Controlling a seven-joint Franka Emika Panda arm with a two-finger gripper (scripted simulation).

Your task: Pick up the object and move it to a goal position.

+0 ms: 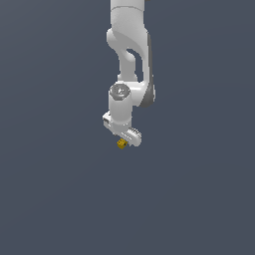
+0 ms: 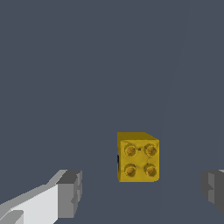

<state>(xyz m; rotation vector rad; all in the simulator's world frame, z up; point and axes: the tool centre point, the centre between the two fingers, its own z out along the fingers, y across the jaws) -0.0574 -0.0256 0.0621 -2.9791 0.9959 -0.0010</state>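
The object [image 2: 138, 157] is a small mustard-yellow cube with four round studs on the face toward the wrist camera. It lies on the dark grey floor. In the exterior view it [image 1: 121, 144] shows just below the white arm's hand. My gripper [image 2: 142, 190] is open: one grey fingertip [image 2: 70, 192] stands to one side of the cube and the other [image 2: 213, 190] to the other side, with clear gaps and no touch. In the exterior view the gripper [image 1: 124, 141] hangs right over the cube, and its fingers are mostly hidden by the hand.
The white arm [image 1: 130, 55] comes down from the top middle of the exterior view. Plain dark grey floor [image 1: 60, 199] lies all around. No goal marker shows.
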